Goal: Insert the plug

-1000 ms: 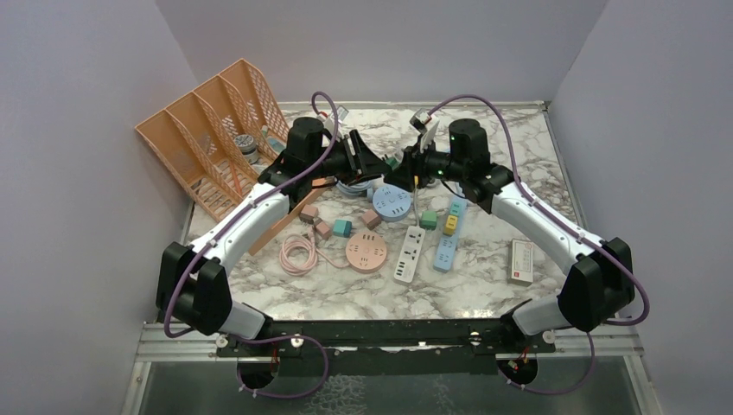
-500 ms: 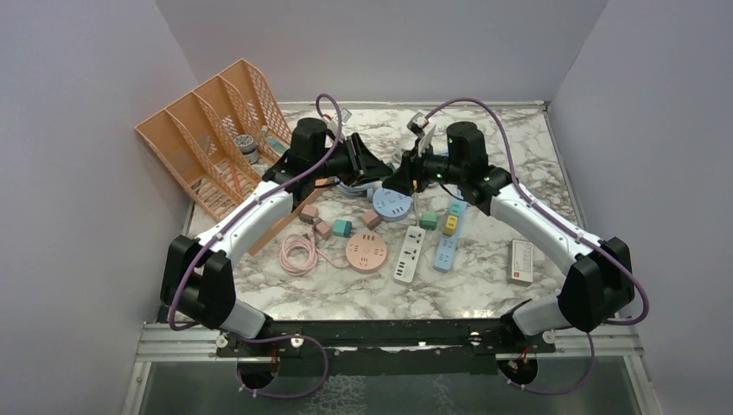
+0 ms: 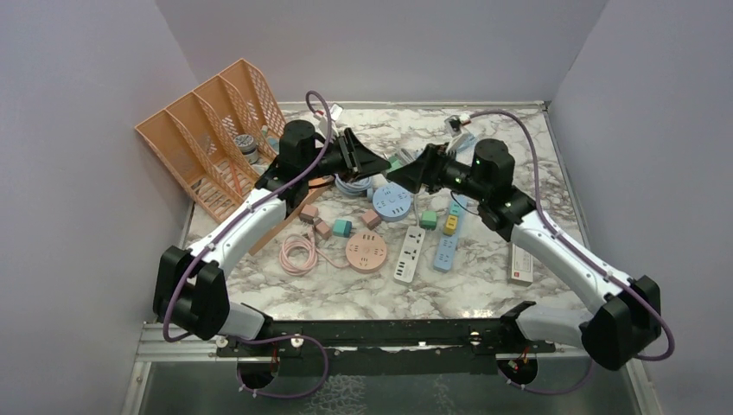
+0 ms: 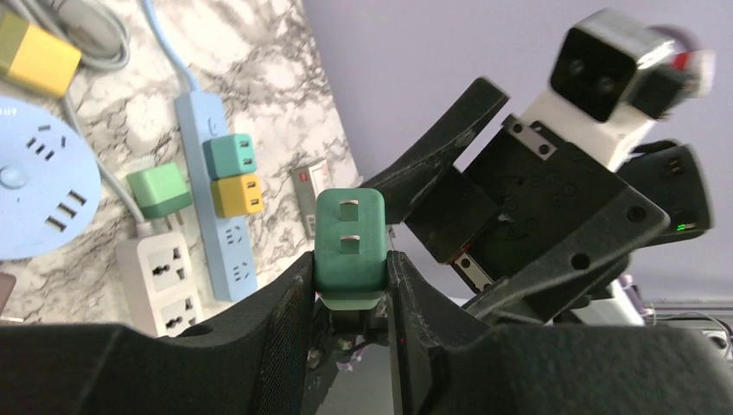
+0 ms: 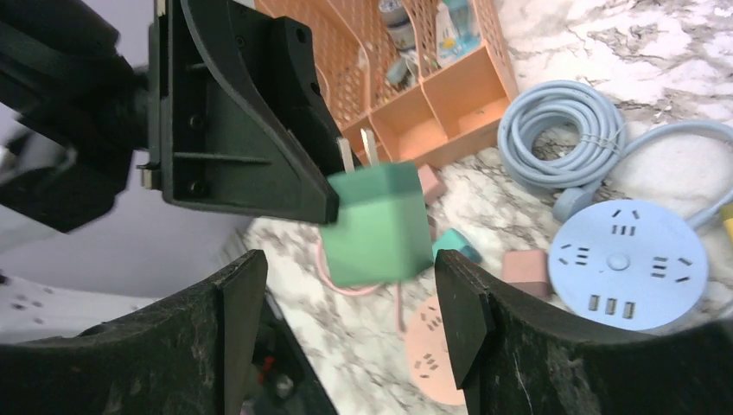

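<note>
A green plug (image 4: pixel 349 238) with two metal prongs sits clamped between the pads of my left gripper (image 4: pixel 349 278), which is shut on it above the table. In the right wrist view the same plug (image 5: pixel 376 226) hangs off the left gripper's black fingers (image 5: pixel 233 112). My right gripper (image 5: pixel 350 292) stands open just short of it, touching nothing. From above, the left gripper (image 3: pixel 370 161) and right gripper (image 3: pixel 408 174) face each other tip to tip over the round blue socket (image 3: pixel 391 203). A white power strip (image 3: pixel 410 253) and a blue power strip (image 3: pixel 448 238) lie nearer.
An orange file rack (image 3: pixel 212 138) stands at the back left. A round pink socket (image 3: pixel 366 252), a coiled pink cable (image 3: pixel 298 255), small pink and teal cubes, a coiled blue cable (image 5: pixel 562 138) and a white box (image 3: pixel 521 262) lie on the marble.
My right gripper has opened, let go of the green plug and risen a little. My left gripper closed on the plug and now holds it alone.
</note>
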Tool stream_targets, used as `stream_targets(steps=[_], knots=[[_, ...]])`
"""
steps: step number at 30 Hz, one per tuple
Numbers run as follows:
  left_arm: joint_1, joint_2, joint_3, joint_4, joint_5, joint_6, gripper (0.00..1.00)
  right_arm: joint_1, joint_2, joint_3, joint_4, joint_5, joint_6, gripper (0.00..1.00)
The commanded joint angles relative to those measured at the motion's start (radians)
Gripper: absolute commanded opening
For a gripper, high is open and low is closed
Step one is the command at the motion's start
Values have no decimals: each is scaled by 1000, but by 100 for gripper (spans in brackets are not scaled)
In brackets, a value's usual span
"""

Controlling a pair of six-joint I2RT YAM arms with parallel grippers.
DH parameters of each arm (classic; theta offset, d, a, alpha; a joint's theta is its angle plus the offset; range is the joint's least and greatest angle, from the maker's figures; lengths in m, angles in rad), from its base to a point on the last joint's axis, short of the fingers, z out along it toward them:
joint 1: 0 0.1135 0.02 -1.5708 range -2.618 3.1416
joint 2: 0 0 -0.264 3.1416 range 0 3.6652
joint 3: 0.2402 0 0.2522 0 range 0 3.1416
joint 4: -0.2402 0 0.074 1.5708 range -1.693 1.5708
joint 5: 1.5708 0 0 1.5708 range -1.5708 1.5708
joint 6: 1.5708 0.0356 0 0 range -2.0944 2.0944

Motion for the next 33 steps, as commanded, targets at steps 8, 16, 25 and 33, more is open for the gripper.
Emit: stream_targets(steps=[8,16,25,33], knots=[[21,-79,23,172,55,-159,7,7,-164,-189,344,206,609,71],[20,-85,33,203,58,-248,6,7,-85,-157,429,164,731,63],[20,-90,-1,245,48,-358,6,8,-6,-156,573,103,822,41],[20,-96,-27,260,33,-367,22,8,11,-160,586,90,830,4]])
